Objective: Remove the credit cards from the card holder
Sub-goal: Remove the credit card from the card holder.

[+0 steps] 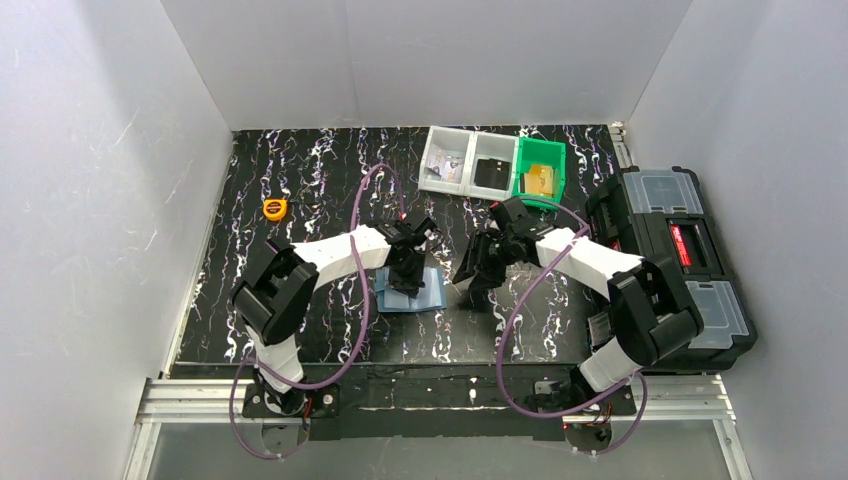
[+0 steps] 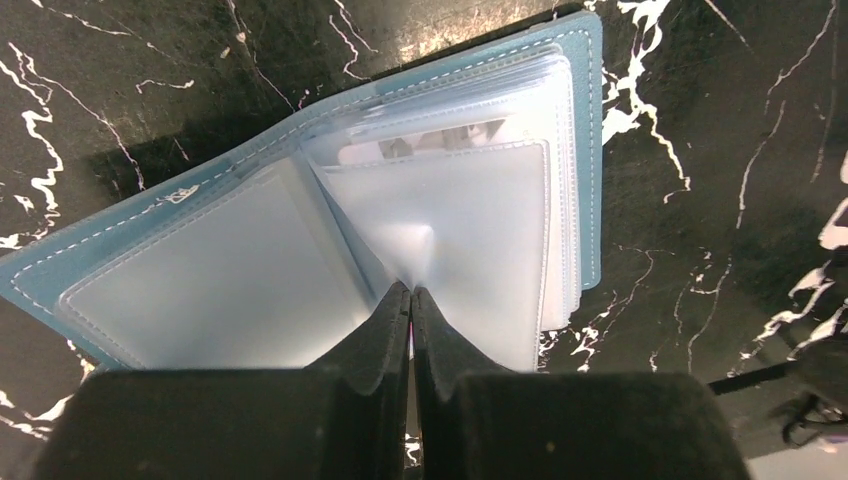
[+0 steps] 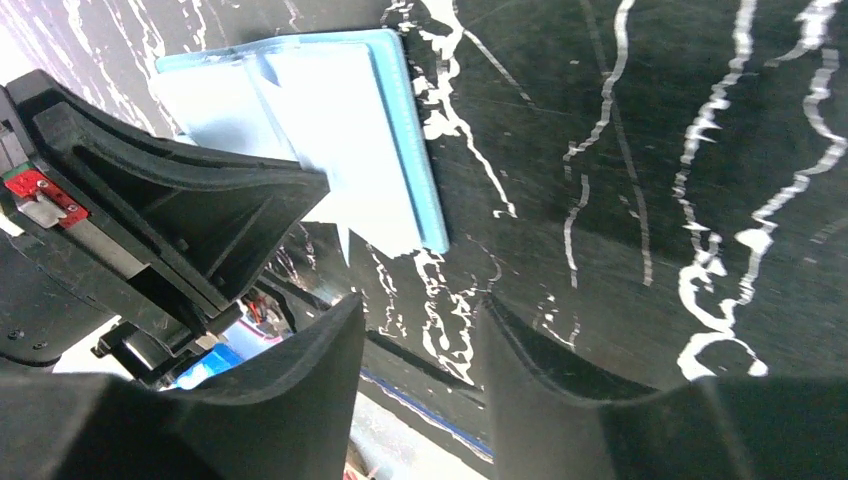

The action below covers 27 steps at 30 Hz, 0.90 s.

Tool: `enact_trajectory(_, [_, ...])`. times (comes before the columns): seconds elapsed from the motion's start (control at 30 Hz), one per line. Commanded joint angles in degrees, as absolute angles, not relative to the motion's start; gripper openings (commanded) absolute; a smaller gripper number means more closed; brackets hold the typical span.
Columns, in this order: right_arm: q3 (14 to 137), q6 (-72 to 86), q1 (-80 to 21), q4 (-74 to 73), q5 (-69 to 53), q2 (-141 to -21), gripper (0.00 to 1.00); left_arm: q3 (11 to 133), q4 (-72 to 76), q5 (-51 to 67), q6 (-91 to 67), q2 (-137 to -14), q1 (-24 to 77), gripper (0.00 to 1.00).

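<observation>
Pinching a sleeve (image 2: 440, 230) of the card holder (image 2: 200, 270), spread open on the table (image 2: 120, 70).
Left tool (image 2: 411, 298) clamps it; right tool (image 3: 420, 340), open and empty, should next draw out a card (image 2: 420, 148).

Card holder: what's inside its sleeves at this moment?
Frosted plastic sleeves fan from the open card holder; one pale card shows behind the sleeve pinched by the left gripper. Other cards, if any, are hidden by the frosting.
</observation>
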State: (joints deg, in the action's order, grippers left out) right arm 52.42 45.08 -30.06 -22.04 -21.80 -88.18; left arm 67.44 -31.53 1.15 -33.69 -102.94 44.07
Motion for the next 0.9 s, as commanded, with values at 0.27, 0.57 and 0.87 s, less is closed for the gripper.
enact_trajectory(0.27, [59.0, 48.2, -35.6, -17.6, -23.7, -93.6, 0.42, 58.0, -25.0, 14.7, -36.7, -95.2, 38.1, 0.0])
enact_trajectory(0.57, [62.6, 48.1, -36.9, -18.0, -23.7, -98.3, 0.4, 54.0, -20.8, 20.3, -37.0, -93.3, 35.2, 0.0])
enact_trajectory(0.87, [61.1, 49.0, -38.9, -17.2, -23.0, -99.6, 0.27, 52.8, -17.6, 24.2, -37.5, -94.5, 34.0, 0.0])
